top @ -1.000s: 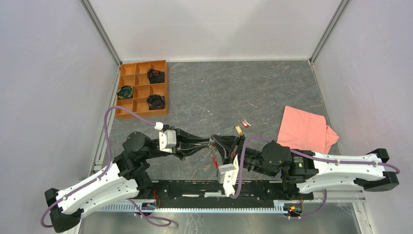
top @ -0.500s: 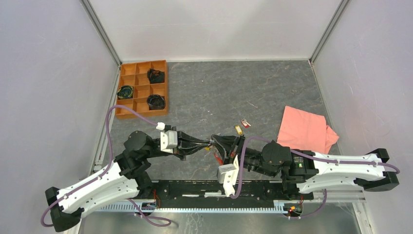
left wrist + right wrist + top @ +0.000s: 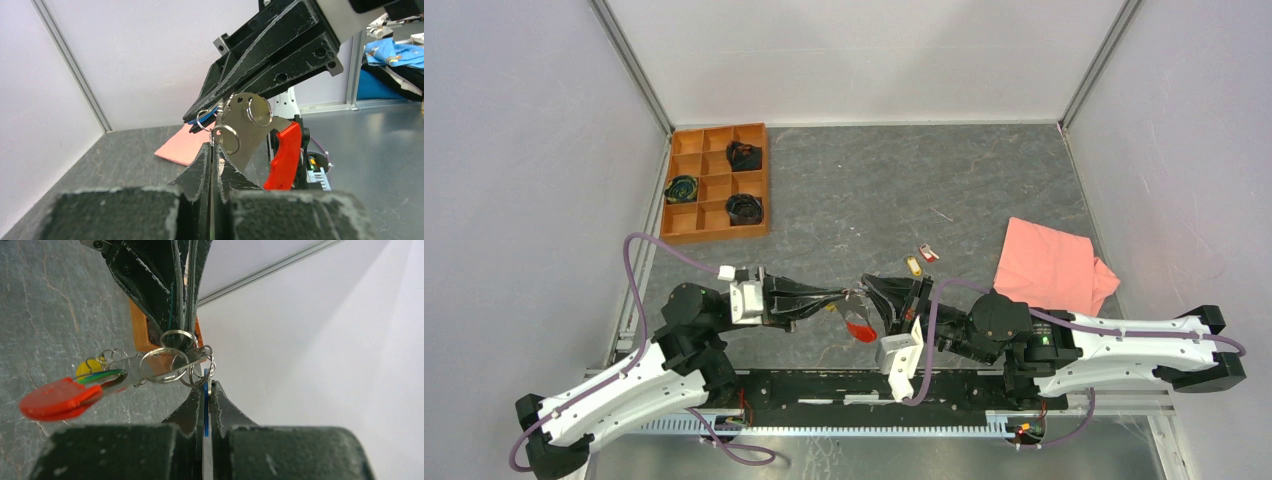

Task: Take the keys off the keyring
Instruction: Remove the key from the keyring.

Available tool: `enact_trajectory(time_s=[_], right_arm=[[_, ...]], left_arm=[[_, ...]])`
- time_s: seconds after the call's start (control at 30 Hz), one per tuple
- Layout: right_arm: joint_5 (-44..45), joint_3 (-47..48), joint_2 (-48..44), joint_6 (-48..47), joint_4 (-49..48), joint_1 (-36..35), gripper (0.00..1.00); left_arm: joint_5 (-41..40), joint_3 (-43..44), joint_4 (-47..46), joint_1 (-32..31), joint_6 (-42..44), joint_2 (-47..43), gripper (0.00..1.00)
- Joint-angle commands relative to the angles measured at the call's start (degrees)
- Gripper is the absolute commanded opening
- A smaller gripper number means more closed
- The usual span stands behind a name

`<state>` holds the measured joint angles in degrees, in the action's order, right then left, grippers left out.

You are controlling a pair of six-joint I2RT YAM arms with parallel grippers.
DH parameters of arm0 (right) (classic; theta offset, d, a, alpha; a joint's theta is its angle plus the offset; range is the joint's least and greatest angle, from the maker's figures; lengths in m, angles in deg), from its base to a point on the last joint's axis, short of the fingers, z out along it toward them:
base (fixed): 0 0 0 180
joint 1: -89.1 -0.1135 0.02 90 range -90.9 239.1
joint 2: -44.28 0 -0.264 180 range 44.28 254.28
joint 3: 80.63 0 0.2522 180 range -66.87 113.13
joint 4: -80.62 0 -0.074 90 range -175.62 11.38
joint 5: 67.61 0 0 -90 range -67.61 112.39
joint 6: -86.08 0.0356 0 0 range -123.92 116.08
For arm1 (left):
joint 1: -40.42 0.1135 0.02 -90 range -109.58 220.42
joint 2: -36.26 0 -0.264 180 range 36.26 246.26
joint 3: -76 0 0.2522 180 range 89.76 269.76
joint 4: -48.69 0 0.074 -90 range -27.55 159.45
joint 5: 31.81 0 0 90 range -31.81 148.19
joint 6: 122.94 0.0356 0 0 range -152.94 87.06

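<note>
**Two pincers meet on the keyring above the near edge**

The grey surface (image 3: 844, 190) carries everything. The left arm (image 3: 624, 385) and the right arm (image 3: 1124, 350) reach in from the near corners and meet above the middle of the near edge.

A pink cloth (image 3: 1049, 265) lies crumpled toward the right edge. An orange tray (image 3: 716, 236) with twelve compartments sits at the far left corner. It has a dark bundle (image 3: 744, 156) in a middle right compartment, another (image 3: 745, 208) in its near right one, and a dark greenish coil (image 3: 682, 188) in its middle left one.

The left pincer (image 3: 214, 150) has its fingers pressed together, clamped on the keyring (image 3: 226, 139) at one of its small metal rings. The right pincer (image 3: 206, 390) faces it tip to tip, also closed, and nips a blue key (image 3: 205, 410) that shows as a thin blue edge between its fingers. The keyring hangs in the air between the two tips, off the surface.

Its red strap (image 3: 859, 330) droops below the tips, bright red side toward the left wrist camera. A green key (image 3: 102, 376) and a yellow key (image 3: 85, 367) hang close against the strap.

Two keys lie loose on the surface just beyond the pincers, between them and the cloth. One is a loose yellow key (image 3: 913, 265). The other is a loose red key (image 3: 929, 254), just beside it.
</note>
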<state>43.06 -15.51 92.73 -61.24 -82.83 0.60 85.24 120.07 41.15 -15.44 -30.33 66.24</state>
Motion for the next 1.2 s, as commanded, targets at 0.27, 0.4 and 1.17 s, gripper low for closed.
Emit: enact_trajectory(time_s=[0.27, 0.4, 1.17], right_arm=[[1.1, 6.1, 0.7, 12.5, -4.5, -0.4, 0.00], [4.7, 14.8, 6.2, 15.9, 2.1, -0.5, 0.00], [19.9, 23.3, 9.0, 21.5, 8.2, -0.5, 0.00]], left_arm=[[-0.7, -6.3, -29.5, 0.2, -16.2, 3.3, 0.02], [1.9, -7.0, -39.9, 1.3, -26.6, 9.1, 0.02], [24.2, 3.6, -78.3, 15.7, -70.4, 32.1, 0.02]])
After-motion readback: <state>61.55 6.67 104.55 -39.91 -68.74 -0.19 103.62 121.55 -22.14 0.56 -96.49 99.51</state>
